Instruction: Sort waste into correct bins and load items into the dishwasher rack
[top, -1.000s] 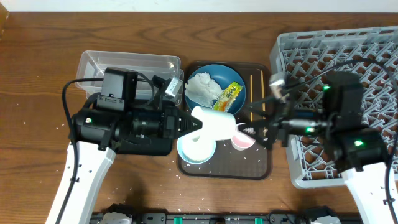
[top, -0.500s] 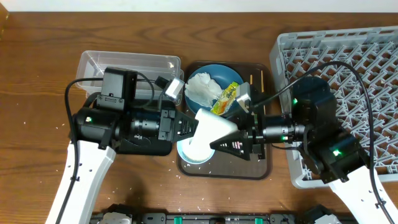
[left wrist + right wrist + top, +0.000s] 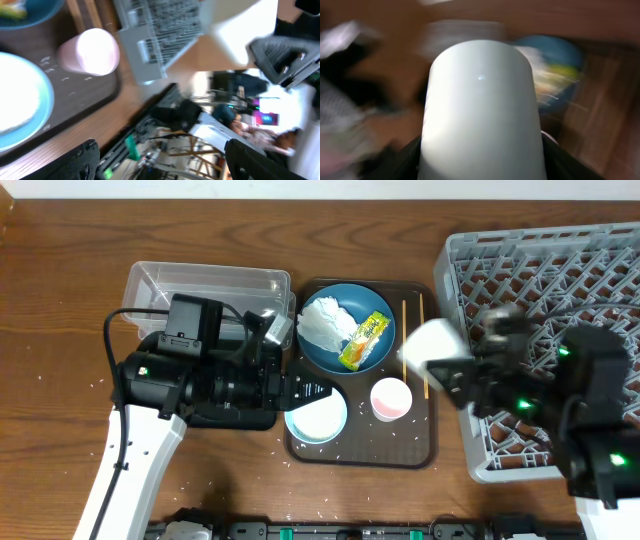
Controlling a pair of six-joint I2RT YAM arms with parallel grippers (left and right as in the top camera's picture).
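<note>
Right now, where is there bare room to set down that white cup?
The large grey lattice crate has open grid along its back, beyond the right hand gripping the white cup. Bare wooden table lies left of the clear plastic tub. The brown tray is crowded: round blue plate, small pink cup, white bowl, thin wooden chopsticks.

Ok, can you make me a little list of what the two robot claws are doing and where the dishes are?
left gripper: open, holding nothing, by the white bowl
right gripper: shut on the pale cup, held up beside the grey rack
white bowl: on the brown tray
pink cup: on the tray, beside the bowl
blue plate: on the tray, tissue and wrapper on it
chopsticks: on the tray, right of the plate
</note>
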